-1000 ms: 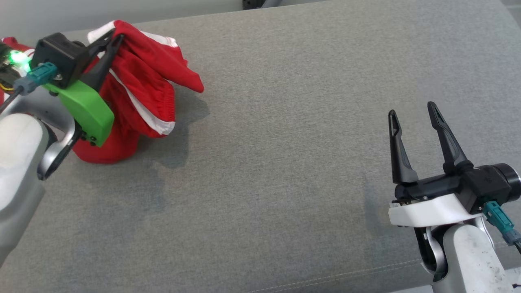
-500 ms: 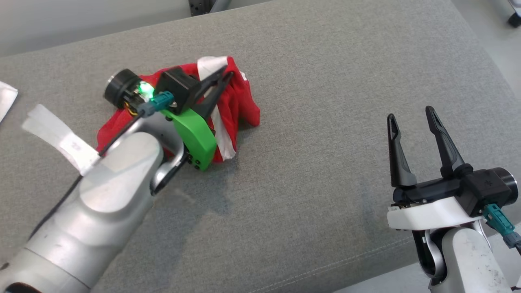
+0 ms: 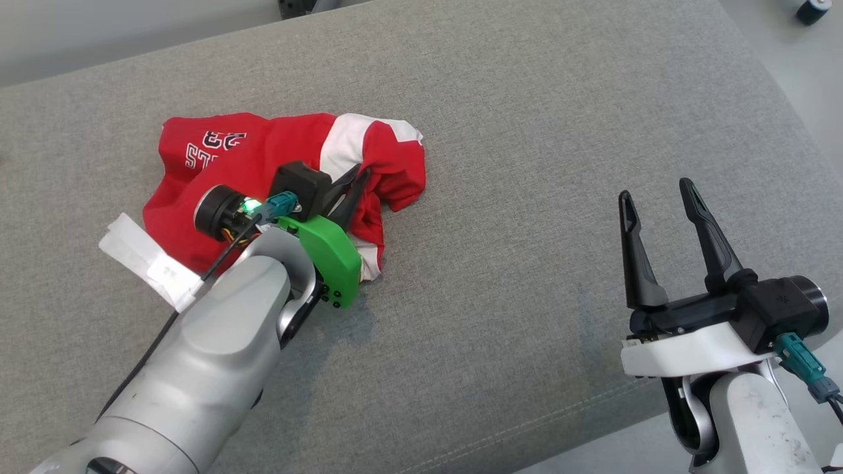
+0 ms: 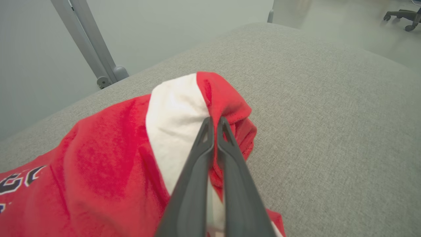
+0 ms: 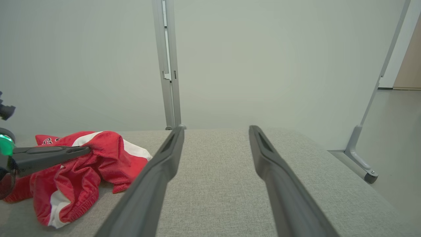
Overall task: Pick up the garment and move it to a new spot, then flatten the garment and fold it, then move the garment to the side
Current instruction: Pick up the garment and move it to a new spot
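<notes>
On my head view the garment (image 3: 263, 155), red with white stripes and some lettering, lies crumpled on the left half of the grey cushion (image 3: 527, 131). My left gripper (image 3: 360, 172) reaches in from the lower left, its green bracket (image 3: 326, 253) over the cloth's near edge. Its two dark fingers are pressed together on a fold near the white stripe. A white tag (image 3: 148, 263) sticks out from the cable along that arm. My right gripper (image 3: 655, 189) sits at the lower right, well apart from the cloth. Its fingers are spread wide over bare cushion, with nothing between them.

On the left wrist view the two fingers meet at their tips with red fabric pinched between them, right where the white stripe borders the red. The cloth bunches up toward that pinch and spreads down and left, where part of the lettering shows. A metal post (image 4: 88, 42) stands beyond the cushion's far edge, and a chair base (image 4: 403, 16) sits on the floor at the upper right.

On the right wrist view my own fingers stand far apart and hold nothing. The garment is off to the left. Its pinched fold is raised by the other arm's fingers, which come in from the left edge, and the rest of the cloth rests on the cushion. The wall is behind.
</notes>
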Controlling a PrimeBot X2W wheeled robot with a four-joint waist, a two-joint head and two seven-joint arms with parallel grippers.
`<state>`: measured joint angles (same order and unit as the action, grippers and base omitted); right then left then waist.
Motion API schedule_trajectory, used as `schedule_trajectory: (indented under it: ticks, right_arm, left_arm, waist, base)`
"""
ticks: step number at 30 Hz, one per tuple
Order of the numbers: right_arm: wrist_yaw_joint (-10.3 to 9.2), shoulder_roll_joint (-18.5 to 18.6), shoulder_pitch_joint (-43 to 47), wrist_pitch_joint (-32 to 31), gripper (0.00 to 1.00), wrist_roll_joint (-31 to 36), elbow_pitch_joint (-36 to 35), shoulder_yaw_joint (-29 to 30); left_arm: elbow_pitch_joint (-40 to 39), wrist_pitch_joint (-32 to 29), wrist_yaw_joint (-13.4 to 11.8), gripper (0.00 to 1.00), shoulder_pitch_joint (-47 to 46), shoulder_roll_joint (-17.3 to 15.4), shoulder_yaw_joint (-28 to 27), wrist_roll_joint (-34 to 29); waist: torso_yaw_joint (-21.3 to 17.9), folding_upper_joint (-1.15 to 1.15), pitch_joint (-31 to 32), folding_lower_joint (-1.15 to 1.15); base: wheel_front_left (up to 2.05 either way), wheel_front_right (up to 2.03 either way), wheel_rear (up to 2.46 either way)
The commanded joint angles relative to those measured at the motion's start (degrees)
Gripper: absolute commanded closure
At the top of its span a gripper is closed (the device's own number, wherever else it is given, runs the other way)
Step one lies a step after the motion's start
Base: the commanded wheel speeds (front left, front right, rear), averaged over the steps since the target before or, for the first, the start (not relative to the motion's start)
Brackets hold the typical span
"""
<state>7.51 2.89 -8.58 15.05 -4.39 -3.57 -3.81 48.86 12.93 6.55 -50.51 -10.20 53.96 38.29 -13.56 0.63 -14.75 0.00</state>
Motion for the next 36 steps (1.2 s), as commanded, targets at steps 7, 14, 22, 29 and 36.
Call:
schedule_trajectory:
  ticks: [7,14,22,29,36]
  right_arm:
    - [-0.04,0.00,0.74,0.19,0.00,-0.15,0.62,0.33]
    - [-0.04,0.00,1.38,0.19,0.00,0.56,1.33,0.93]
    - [-0.04,0.01,3.01,0.19,0.00,1.79,2.66,1.51]
    - [-0.04,0.01,5.18,0.19,0.00,2.04,4.15,1.97]
    - [-0.04,0.02,6.29,0.19,0.00,1.44,5.36,1.80]
  left_arm:
    - [3.18,1.75,0.35,0.00,0.77,2.83,0.62,-0.66]
    - [0.05,2.29,-0.85,0.00,3.25,3.62,-1.53,-1.65]
    - [-11.84,2.22,-5.59,0.00,12.73,0.91,-10.13,-5.52]
    - [-22.06,2.21,-9.98,0.00,25.00,-0.92,-19.22,-8.39]
    - [-31.33,2.21,-13.91,0.00,36.54,-1.99,-28.75,-11.46]
  waist:
    - [2.26,-0.63,1.77,0.00]
    - [4.80,-0.63,4.99,0.00]
    - [7.37,-0.63,8.88,0.00]
    - [9.78,-0.63,11.96,0.00]
    - [11.09,-0.63,13.56,0.00]
  base:
    - [0.00,0.00,0.00]
    - [0.00,0.00,0.00]
    - [0.00,0.00,0.00]
    - [0.00,0.00,0.00]
    - [0.00,0.00,0.00]
